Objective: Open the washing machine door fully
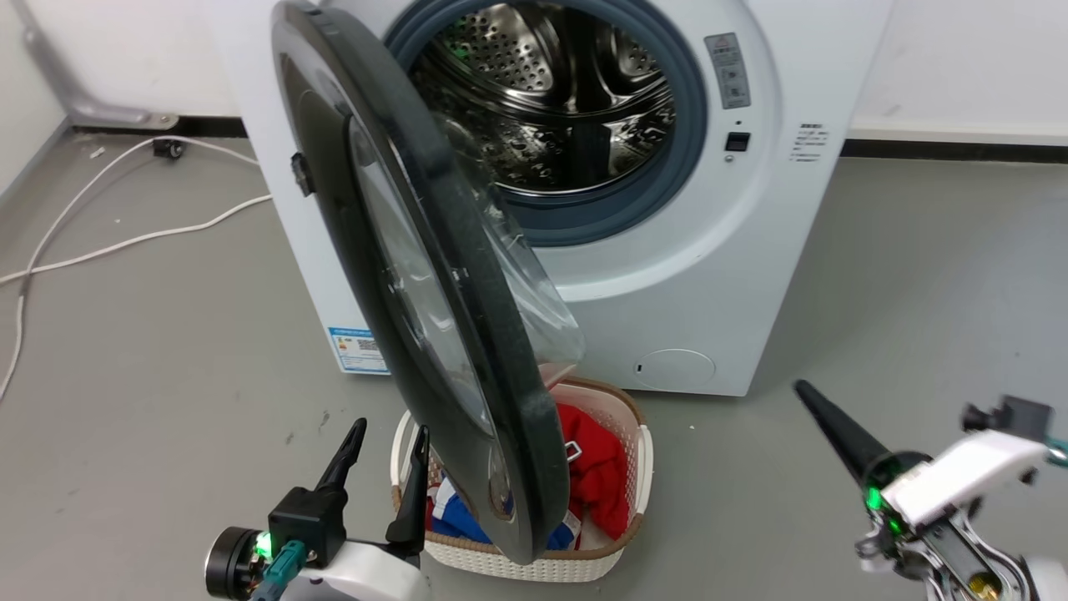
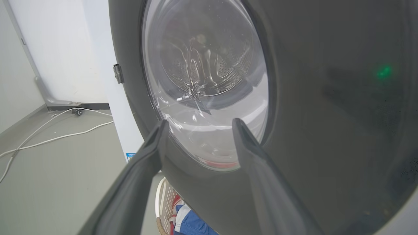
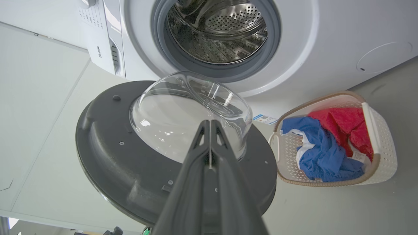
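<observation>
The left gripper [image 1: 390,431] [image 2: 200,123] is spread wide and holds nothing. Its two long, dark, tapering fingers [image 2: 143,163] point at the outer face of the door [image 1: 400,275] [image 2: 326,98] near its lower edge, one tip over the black surround and the other over the rim of the glass. Whether they touch it cannot be told. The right gripper [image 1: 803,388] [image 3: 209,121] has its fingers pressed flat together into one slim point with nothing between them, and hangs well apart from the door, above the floor [image 1: 918,292] at the right.

The door [image 3: 124,147] hangs from the machine's left side and stands out partway, nearly edge-on in the head view. It is a broad round disc, glossy black outside and matt dark grey with small screws inside, and a clear glass bowl bulges from its centre towards the opening. Its lower edge hangs over a basket [image 1: 642,451] [image 3: 378,143], a white perforated plastic tub with a tan woven rim that holds crumpled red and blue cloth and stands on the floor just before the machine [image 1: 709,292].

Behind, the machine's smooth white front shows a grey rubber ring [image 1: 692,108] around a shiny perforated steel drum [image 1: 559,92], and a small round flap [image 1: 674,367] low down. A white cable [image 1: 125,242] trails across the grey floor at the far left
</observation>
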Motion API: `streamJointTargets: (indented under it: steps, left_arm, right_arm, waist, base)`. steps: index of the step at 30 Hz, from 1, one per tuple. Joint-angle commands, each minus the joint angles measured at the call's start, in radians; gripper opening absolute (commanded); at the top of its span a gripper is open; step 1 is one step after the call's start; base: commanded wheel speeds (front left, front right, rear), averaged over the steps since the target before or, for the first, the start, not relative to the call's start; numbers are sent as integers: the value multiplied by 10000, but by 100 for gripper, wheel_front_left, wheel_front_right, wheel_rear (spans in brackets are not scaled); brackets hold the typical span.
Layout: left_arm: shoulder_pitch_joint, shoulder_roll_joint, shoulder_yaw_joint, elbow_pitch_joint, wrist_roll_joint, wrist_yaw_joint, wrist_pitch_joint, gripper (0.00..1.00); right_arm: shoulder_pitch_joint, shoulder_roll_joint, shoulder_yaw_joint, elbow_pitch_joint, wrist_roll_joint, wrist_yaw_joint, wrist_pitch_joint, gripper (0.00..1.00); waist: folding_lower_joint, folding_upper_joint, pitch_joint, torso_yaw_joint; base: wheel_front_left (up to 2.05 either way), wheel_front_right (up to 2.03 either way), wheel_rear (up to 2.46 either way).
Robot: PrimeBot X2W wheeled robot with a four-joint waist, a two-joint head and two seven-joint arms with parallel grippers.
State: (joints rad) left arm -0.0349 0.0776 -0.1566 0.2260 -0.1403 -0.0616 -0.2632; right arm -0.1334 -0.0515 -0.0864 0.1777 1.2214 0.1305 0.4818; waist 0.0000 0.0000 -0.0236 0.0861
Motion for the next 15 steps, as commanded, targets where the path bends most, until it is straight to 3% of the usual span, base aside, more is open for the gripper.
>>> streamJointTargets:
  steps: [1, 2, 3, 9, 15]
  left_arm:
    - [130, 12, 42, -40, -36, 15, -21, 100]
    - [149, 24, 84, -50, -49, 40, -21, 100]
    - [163, 28, 106, -51, -73, 50, -21, 100]
    - [258, 76, 229, -76, -134, 82, -21, 100]
    - [314, 106, 322, -55, -214, 138, -21, 100]
  right_arm:
    - [188, 2, -42, -120, -83, 4, -158, 13]
    - [393, 10, -74, -280, -215, 4, -431, 45]
    - [593, 13, -129, -444, -383, 4, -718, 100]
    - [1507, 8, -35, -1181, -1832, 4, -2252, 100]
    - [1930, -317, -4, -1819, -5049, 4, -4064, 100]
  waist:
    - [0, 0, -45, -125]
    - [0, 0, -57, -186]
    - [0, 0, -61, -228]
    - [0, 0, -55, -530]
    - [0, 0, -73, -725]
  base:
    - [0, 0, 0]
    - [0, 0, 0]
    - [0, 0, 0]
    - [0, 0, 0]
    - [0, 0, 0]
